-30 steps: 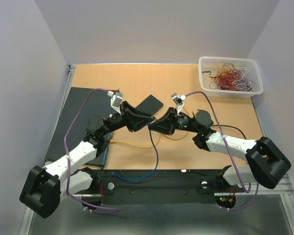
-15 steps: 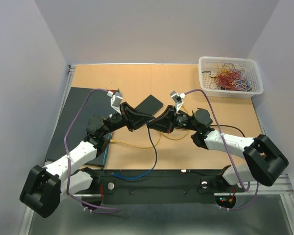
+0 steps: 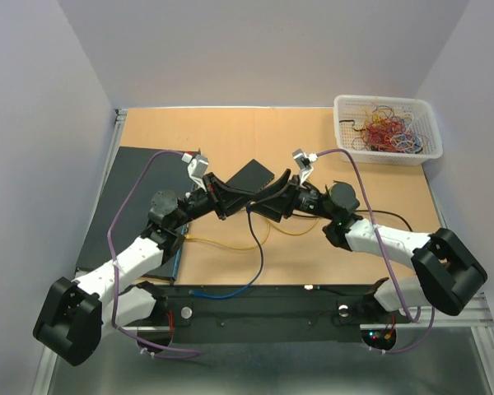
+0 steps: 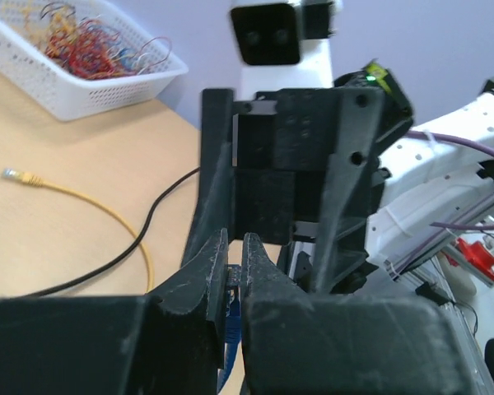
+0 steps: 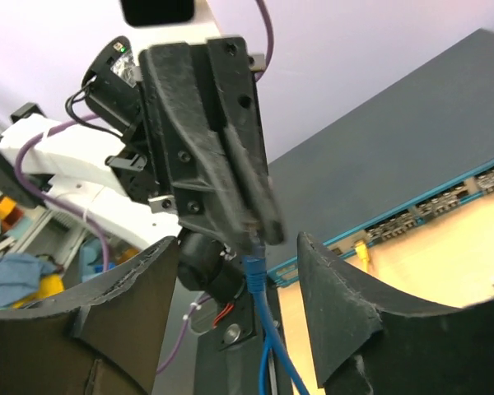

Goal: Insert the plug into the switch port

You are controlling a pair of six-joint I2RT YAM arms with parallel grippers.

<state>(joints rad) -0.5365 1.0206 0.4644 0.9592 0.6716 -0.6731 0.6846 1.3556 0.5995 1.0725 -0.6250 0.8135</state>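
Grip: left gripper [image 4: 235, 247] pinched on the blue plug [image 5: 253, 267], cable [image 5: 267, 346] hanging under it.
Right gripper [image 5: 237, 239]: jaws apart, either side of plug, holding nothing.
Plug: up in air, well apart from switch [image 5: 412, 140].
Done: plug lifted.
Left to do: carry to a port [image 5: 445, 197], align, push in.

Plug [image 5: 254, 267] mostly inside left claw [image 5: 262, 229]

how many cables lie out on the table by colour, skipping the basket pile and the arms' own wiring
blue cable: 1
yellow cable: 1
black cable: 1
total: 3
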